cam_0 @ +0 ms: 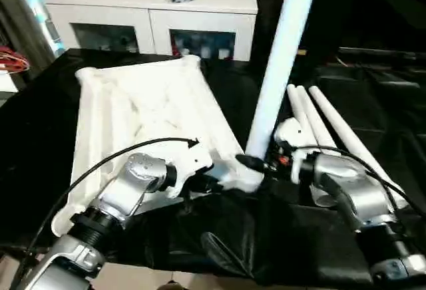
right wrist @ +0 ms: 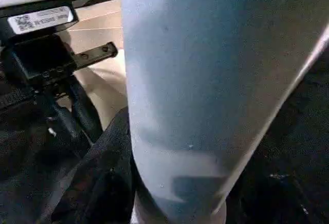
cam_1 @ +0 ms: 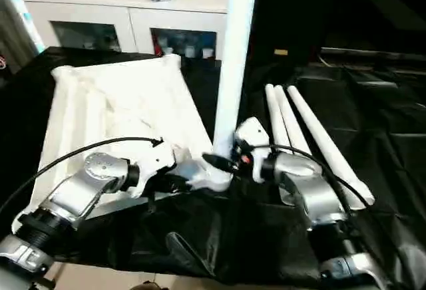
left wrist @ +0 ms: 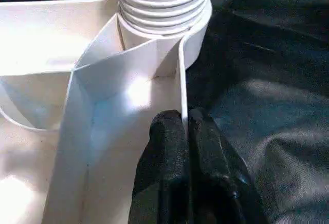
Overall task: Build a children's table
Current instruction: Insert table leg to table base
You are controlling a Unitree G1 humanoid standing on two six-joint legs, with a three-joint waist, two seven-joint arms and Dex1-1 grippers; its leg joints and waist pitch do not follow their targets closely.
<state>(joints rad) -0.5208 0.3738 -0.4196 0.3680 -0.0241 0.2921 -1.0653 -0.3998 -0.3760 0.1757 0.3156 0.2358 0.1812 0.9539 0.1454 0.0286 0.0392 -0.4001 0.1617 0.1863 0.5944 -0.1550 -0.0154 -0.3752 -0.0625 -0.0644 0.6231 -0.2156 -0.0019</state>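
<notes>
Fingers of our left gripper [left wrist: 186, 131] pinched the tabletop [cam_0: 143, 107] rim near the corner socket, while our right gripper [cam_0: 256, 165] clasped the upright leg [cam_0: 279, 64] standing in it. 3 spare legs [cam_0: 319, 127] lay beside us on the black cloth [cam_0: 373, 104].

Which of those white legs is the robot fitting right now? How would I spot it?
Find the white table top lying on the black cloth. At its near right corner one leg stands upright in the corner socket, with the right gripper around its base. The three other legs lie flat to the right.
</notes>
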